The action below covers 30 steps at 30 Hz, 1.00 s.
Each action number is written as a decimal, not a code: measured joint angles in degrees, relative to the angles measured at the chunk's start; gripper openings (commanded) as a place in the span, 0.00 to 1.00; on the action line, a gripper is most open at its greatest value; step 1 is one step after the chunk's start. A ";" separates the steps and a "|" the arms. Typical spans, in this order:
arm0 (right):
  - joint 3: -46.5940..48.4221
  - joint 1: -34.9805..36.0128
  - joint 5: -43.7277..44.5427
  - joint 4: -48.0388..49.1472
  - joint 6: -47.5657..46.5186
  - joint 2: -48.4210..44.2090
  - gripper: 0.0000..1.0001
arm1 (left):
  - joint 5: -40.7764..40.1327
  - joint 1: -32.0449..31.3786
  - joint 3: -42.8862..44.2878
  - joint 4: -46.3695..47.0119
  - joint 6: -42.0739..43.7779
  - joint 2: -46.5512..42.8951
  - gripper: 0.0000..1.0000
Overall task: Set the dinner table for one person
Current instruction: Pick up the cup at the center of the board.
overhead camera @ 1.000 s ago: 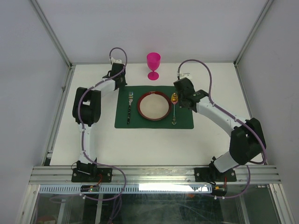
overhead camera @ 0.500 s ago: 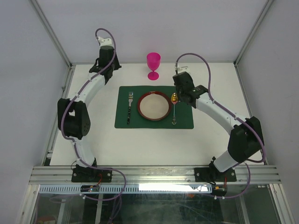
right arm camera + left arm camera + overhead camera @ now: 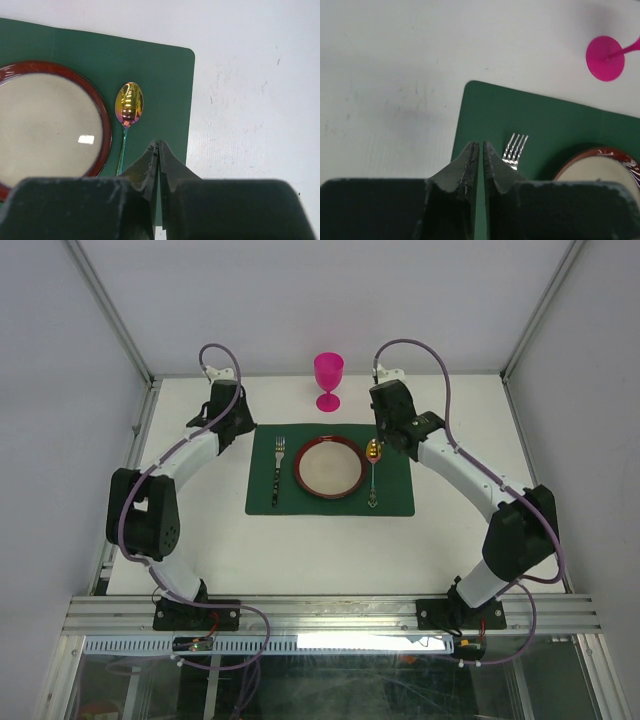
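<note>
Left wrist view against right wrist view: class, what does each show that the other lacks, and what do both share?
Only the left wrist view shows the fork, the pink goblet's base and the shut left end effector. Only the right wrist view shows the spoon and the shut right end effector. Both show the placemat, plate and dinner table.

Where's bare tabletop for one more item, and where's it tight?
Widest: the dinner table on the near side of the placemat; narrower strips lie to its left and right. Tight: the placemat itself, filled by fork, plate and spoon, and the far edge around the goblet.
</note>
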 measured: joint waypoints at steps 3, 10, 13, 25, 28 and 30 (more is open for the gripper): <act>-0.04 -0.02 -0.07 0.17 0.00 0.09 0.03 | 2.84 -0.17 -2.64 0.57 -1.86 -1.42 0.05; -2.84 -0.02 -1.79 0.81 1.22 0.09 0.03 | 4.74 -1.66 -8.26 2.19 -4.28 -8.66 0.05; -6.45 -0.02 -3.04 1.66 1.86 0.02 0.03 | 5.22 -1.70 -9.84 2.99 -4.70 -11.63 0.05; -5.14 -0.07 -3.65 0.22 2.23 0.48 0.13 | 5.57 -1.66 -15.80 4.28 -5.20 -15.85 0.48; 0.83 -0.17 -3.65 0.48 1.64 2.95 0.27 | 5.57 -1.68 -17.18 4.42 -5.90 -17.22 0.60; 5.33 -0.26 -3.69 1.11 0.92 5.60 0.37 | 5.55 -1.66 -19.12 4.98 -6.75 -18.84 0.68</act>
